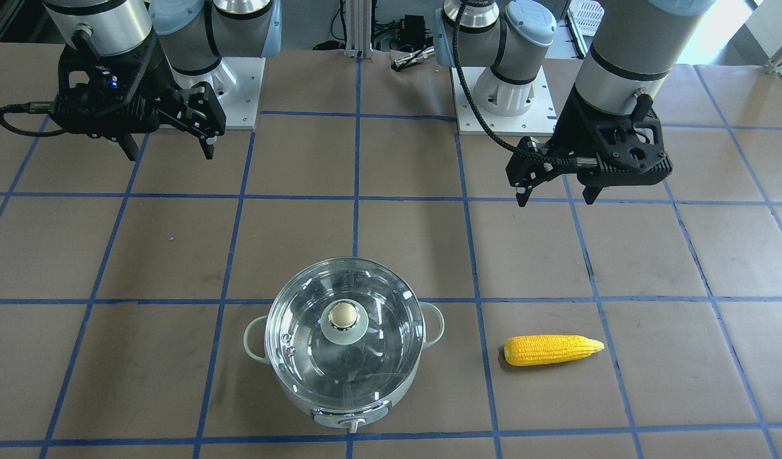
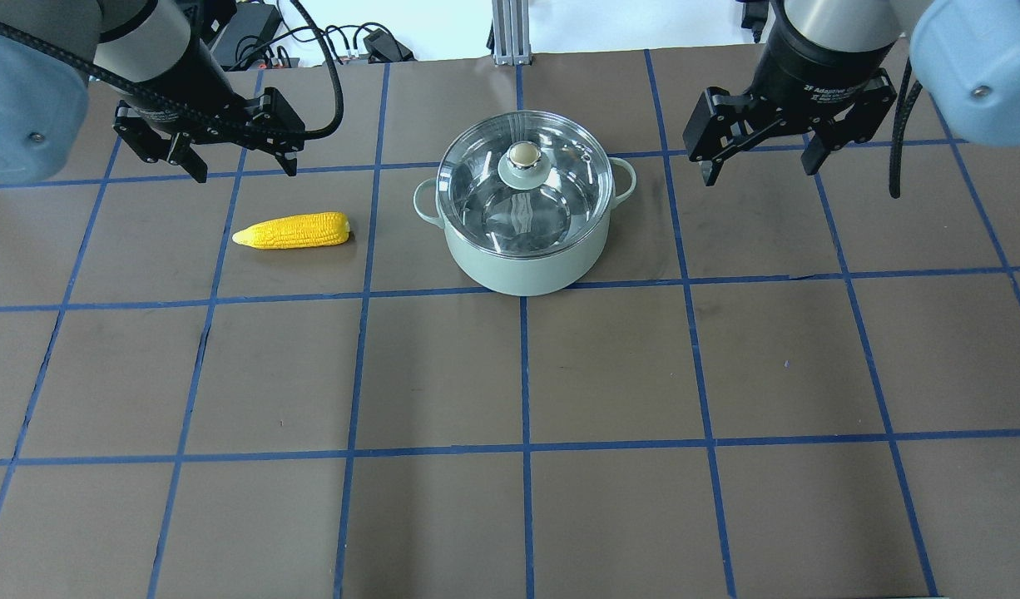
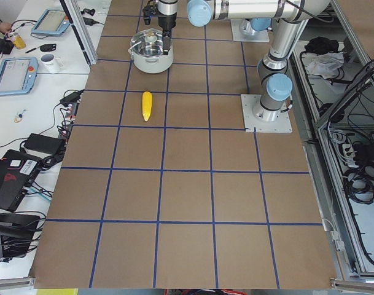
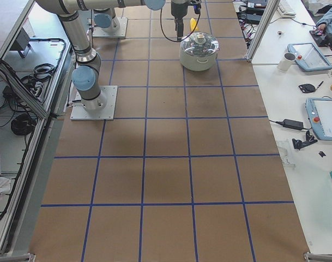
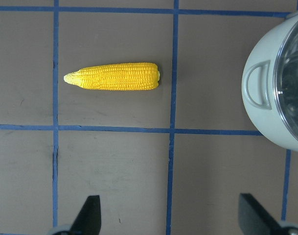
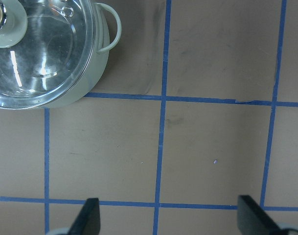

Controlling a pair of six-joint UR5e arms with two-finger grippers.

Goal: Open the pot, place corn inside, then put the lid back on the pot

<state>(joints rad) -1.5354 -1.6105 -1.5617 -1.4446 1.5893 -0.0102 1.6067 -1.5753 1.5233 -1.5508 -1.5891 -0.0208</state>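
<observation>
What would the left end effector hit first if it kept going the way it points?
The left end effector would probably meet the bare table, near a blue tape line. The corn lies off that path, though depth is unclear.

The black 2-finger left gripper point(image 2: 245, 170) hangs in the air below the grey-and-blue left arm, its fingers pointing down and spread wide, holding nothing. The matching black right gripper point(image 2: 760, 170) hangs the same way from the right arm, its jaws wide apart and empty.

Brown table point(image 2: 610, 374), blue tape grid point(image 2: 524, 374) — the pot point(image 2: 522, 258) stands on it, the corn point(image 2: 294, 231) lies apart.
</observation>
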